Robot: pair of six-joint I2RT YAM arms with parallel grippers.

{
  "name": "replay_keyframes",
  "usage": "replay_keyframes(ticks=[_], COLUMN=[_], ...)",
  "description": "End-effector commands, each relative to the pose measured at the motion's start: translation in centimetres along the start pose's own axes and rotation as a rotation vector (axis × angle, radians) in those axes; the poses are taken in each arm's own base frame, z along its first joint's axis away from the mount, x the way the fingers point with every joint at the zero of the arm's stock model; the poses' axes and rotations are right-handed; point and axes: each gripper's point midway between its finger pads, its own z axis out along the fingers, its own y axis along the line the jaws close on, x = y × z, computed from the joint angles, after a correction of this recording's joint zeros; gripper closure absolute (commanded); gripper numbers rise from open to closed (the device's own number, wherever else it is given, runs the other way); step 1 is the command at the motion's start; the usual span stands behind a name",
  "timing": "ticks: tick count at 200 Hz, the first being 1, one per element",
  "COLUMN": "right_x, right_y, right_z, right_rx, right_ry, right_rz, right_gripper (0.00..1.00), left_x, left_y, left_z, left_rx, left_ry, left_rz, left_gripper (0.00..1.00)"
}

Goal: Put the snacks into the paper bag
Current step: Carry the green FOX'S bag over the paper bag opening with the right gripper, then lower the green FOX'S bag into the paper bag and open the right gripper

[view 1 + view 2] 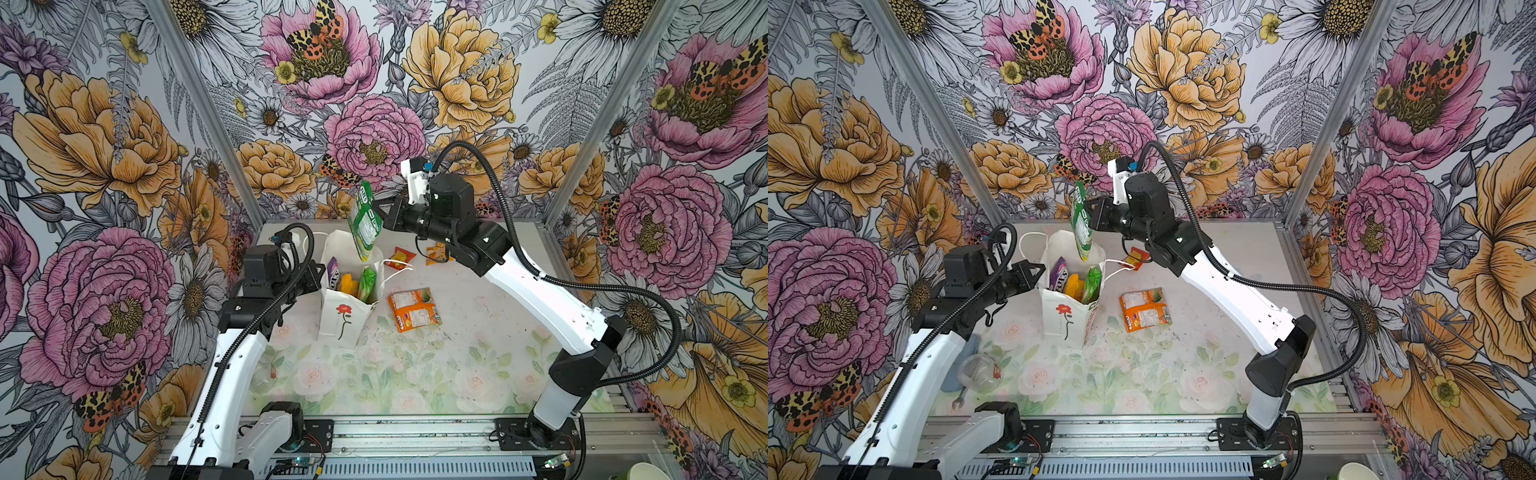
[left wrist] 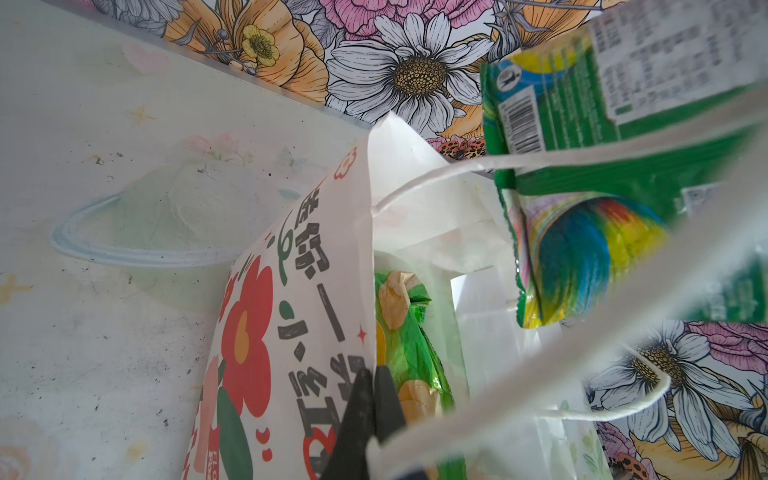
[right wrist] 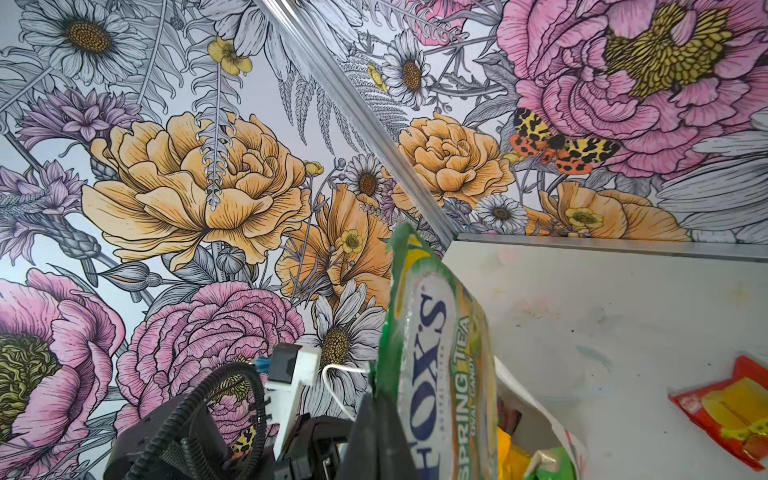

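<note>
The white paper bag (image 1: 341,322) (image 1: 1064,322) stands upright left of the table's middle, mouth open. Inside it are a purple packet (image 1: 333,272), a yellow-orange one (image 1: 349,284) and a green one (image 1: 368,282) (image 2: 409,345). My left gripper (image 1: 322,269) (image 1: 1041,269) (image 2: 374,376) is shut on the bag's left rim, by its red-green printed side (image 2: 291,311). My right gripper (image 1: 377,203) (image 1: 1089,208) (image 3: 376,399) is shut on a green snack packet (image 1: 365,222) (image 1: 1080,226) (image 3: 440,353) (image 2: 582,166). That packet hangs upright, its lower end just over the mouth.
On the table right of the bag lie an orange-white packet (image 1: 414,309) (image 1: 1145,309), a small red packet (image 1: 404,257) (image 3: 731,407) and a small orange one (image 1: 436,253). A clear plastic cup (image 1: 980,372) and a wrench (image 1: 959,401) sit front left. Flowered walls close three sides.
</note>
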Motion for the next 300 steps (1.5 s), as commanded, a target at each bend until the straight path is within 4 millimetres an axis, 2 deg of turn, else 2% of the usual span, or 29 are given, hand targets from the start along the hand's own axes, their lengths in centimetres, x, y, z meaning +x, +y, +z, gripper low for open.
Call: replay_keyframes(ticks=[1, 64, 153, 210, 261, 300], right_x=[-0.9, 4.2, 10.5, 11.7, 13.8, 15.1], right_y=[3.8, 5.1, 4.6, 2.8, 0.0, -1.4], right_z=[-0.3, 2.4, 6.7, 8.7, 10.0, 10.6], right_rx=[-0.088, -0.062, -0.080, -0.048, 0.029, 0.071], right_ry=[-0.041, 0.028, 0.105, 0.081, 0.100, 0.118], right_rz=[-0.020, 0.004, 0.177, 0.246, 0.259, 0.259], right_gripper=[1.00, 1.00, 1.00, 1.00, 1.00, 1.00], left_x=[-1.6, -2.0, -2.6, -2.7, -2.5, -2.5], left_y=[-1.6, -0.8, 1.3, 3.3, 2.7, 2.4], left_z=[-0.7, -0.9, -1.3, -1.8, -1.7, -1.8], left_rx=[0.065, 0.034, -0.064, -0.183, -0.164, -0.157], left_ry=[-0.068, -0.088, -0.119, -0.134, -0.128, -0.129], left_rz=[0.035, 0.022, -0.006, -0.018, -0.007, -0.004], left_gripper=[0.95, 0.95, 0.97, 0.97, 0.97, 0.98])
